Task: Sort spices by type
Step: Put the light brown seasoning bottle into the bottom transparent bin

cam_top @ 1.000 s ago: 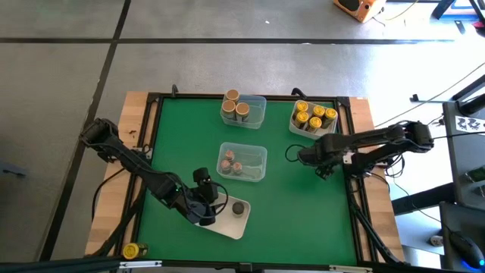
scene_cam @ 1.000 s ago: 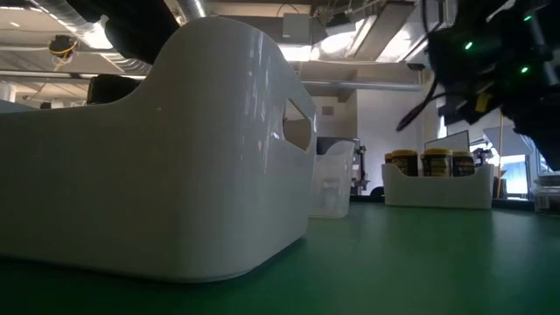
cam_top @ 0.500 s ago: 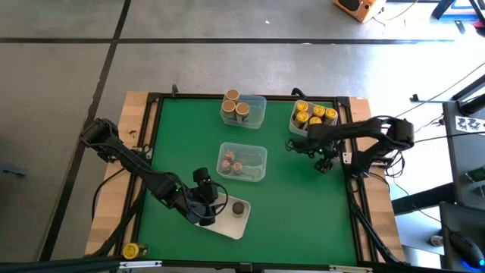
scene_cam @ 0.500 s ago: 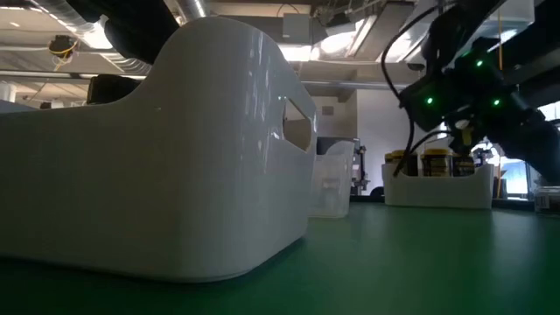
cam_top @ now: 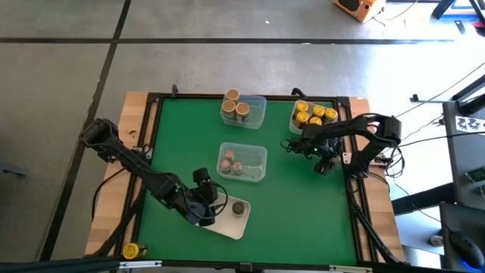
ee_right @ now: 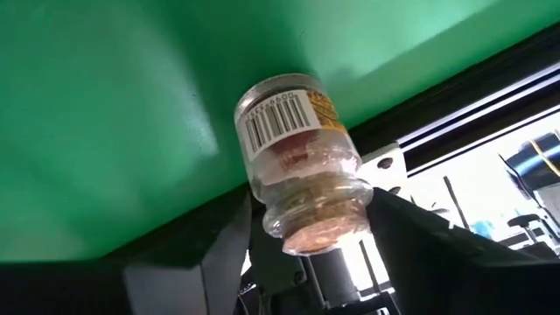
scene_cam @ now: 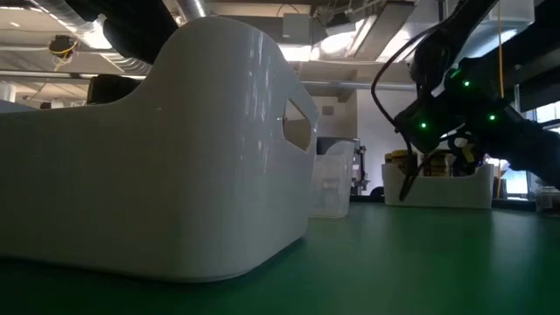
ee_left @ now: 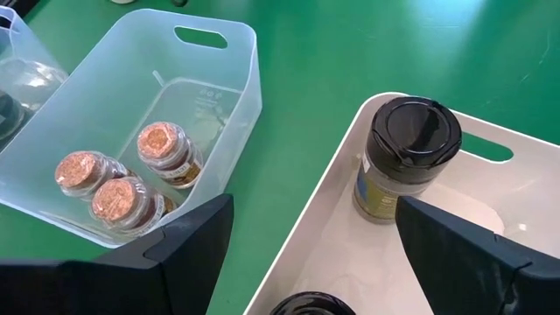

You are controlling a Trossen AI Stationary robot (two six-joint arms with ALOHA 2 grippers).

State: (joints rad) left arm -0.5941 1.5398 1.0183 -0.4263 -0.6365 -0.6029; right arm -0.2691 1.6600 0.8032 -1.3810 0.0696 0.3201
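Since a second ago the right arm has folded back toward its own side of the surface, and its right claw (cam_top: 324, 161) has drawn in close to the tray of yellow-topped jars (cam_top: 313, 116), its fingers closing in as it went. That claw is still closing around a brownish-topped jar (ee_right: 302, 166), seen in the right wrist view lying between the two dark fingers with its barcode label turned outward and the green surface (cam_top: 295, 205) beyond it.

The left claw (cam_top: 203, 213) has not shifted; it hangs released, fingers spread, over the near end of the white tray (cam_top: 244, 225), where one dark-capped jar (ee_left: 405, 156) stands upright and a second dark cap (ee_left: 302, 305) just shows at the edge of the left wrist view.

Outward from there, the sorting looks mostly done. The middle clear tray (cam_top: 255, 154) holds three brownish-topped jars (ee_left: 122, 181) standing upright. The far clear tray (cam_top: 256, 105) holds three tan-topped jars (cam_top: 234, 105), and the yellow ones are grouped in their own tray at the far right. Another yellow-topped jar lies loose at the near left corner.

Besides that one, what seems left is the jar at the right claw: by its top it likely belongs with the brownish group in the middle tray.
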